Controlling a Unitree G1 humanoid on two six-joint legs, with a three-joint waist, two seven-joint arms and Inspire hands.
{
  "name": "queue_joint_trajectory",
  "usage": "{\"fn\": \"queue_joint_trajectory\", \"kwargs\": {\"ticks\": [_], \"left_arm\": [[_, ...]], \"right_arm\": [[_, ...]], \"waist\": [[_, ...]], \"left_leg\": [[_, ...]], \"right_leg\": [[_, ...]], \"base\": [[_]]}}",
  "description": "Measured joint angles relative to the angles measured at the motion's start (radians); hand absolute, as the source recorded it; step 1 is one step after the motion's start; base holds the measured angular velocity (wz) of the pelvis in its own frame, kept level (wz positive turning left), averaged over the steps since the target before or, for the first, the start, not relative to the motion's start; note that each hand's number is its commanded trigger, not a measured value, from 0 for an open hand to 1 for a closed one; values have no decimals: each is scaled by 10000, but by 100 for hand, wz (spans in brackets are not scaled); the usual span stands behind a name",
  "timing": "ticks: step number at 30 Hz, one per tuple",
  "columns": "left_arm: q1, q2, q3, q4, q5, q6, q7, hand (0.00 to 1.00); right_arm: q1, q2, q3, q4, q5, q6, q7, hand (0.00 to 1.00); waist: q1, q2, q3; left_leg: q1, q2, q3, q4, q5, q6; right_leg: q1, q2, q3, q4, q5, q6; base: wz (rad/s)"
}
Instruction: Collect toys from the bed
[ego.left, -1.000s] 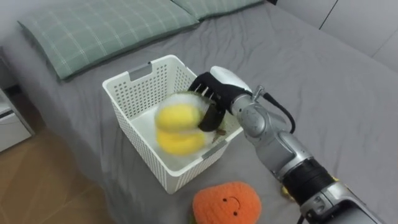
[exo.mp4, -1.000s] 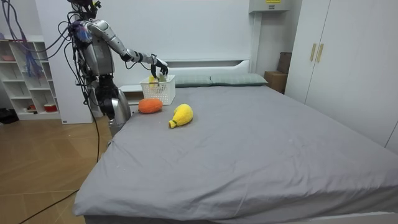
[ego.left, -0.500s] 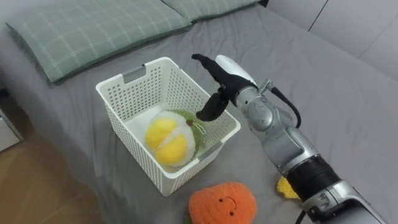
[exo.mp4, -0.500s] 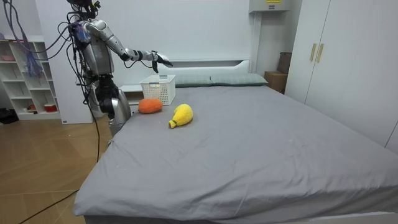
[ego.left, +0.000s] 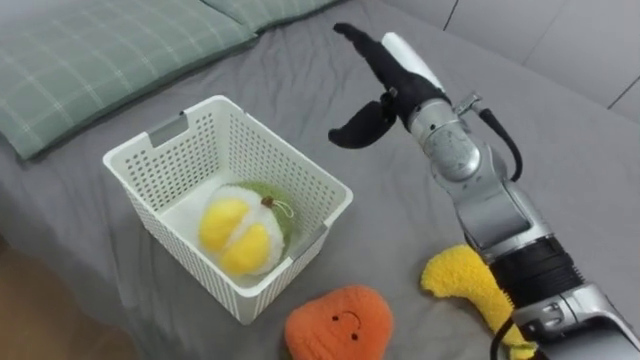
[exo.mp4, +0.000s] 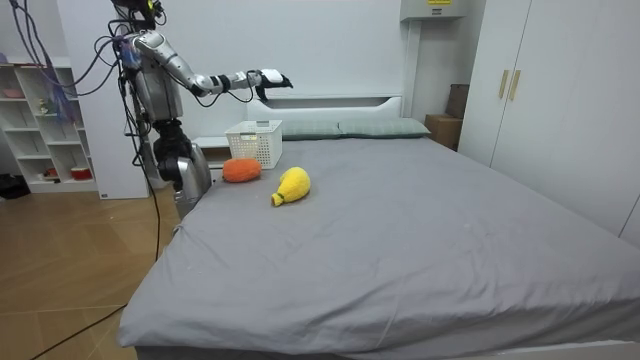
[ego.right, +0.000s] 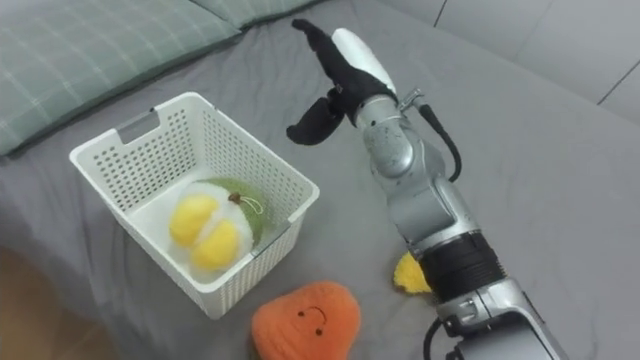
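Left eye view: toy (ego.left: 240, 235) w/in basket (ego.left: 190, 150), hand (ego.left: 397, 78) empty

Right hand (ego.left: 398, 88): black fingers and thumb, white shell on the back.
Arm: silver-grey metal in rounded segments, with a small stud at the wrist.
Cuff: black ribbed band low on the forearm.
Cable: black, in a loop beside the wrist.
Torso: silver-grey, dark wires draped about head and shoulders.
Legs: dark, glossy.
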Motion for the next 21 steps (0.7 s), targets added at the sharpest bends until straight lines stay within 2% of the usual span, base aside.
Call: {"fn": "queue_joint_trajectory", "kwargs": {"ticks": [4, 8, 12, 16, 21], "left_arm": [[6, -58, 160, -63, 264, 48, -12, 0], [105, -55, 167, -85, 476, 139, -37, 0], [17, -43, 195, -70, 488, 144, -103, 0], [-39, -19, 194, -101, 494, 146, -103, 0], [-109, -6, 175, -74, 452, 145, 31, 0]], "right_arm": [[0, -259, -666, -227, 457, -27, -132, 0], [48, -459, -1097, -166, 992, -28, -492, 0], [59, -688, -1455, -71, 1467, -27, -595, 0], [73, -1004, -1887, 67, 1530, 23, -972, 0], [422, -1030, -1943, 459, 1942, -50, -1497, 0]], "waist": [[-214, 53, -27], [-552, 125, -7], [-1145, 150, -32], [-1287, 118, -66], [-1551, 111, -79]], "left_leg": [[8, 45, 137, -37, -4, 5], [316, 150, 557, -175, -12, 8], [354, 174, 734, -231, -17, 15], [359, 269, 1169, -294, -41, 30], [700, 402, 1558, -379, -125, -17]], "right_leg": [[-57, 22, 152, 8, 37, -3], [23, 69, 479, 8, 55, -15], [-68, 77, 683, 66, 55, -16], [-336, 126, 1047, 188, 88, -36], [-253, 246, 1407, 162, 125, -67]], "base": [[-12], [-25], [-14], [-32], [-25]]}}
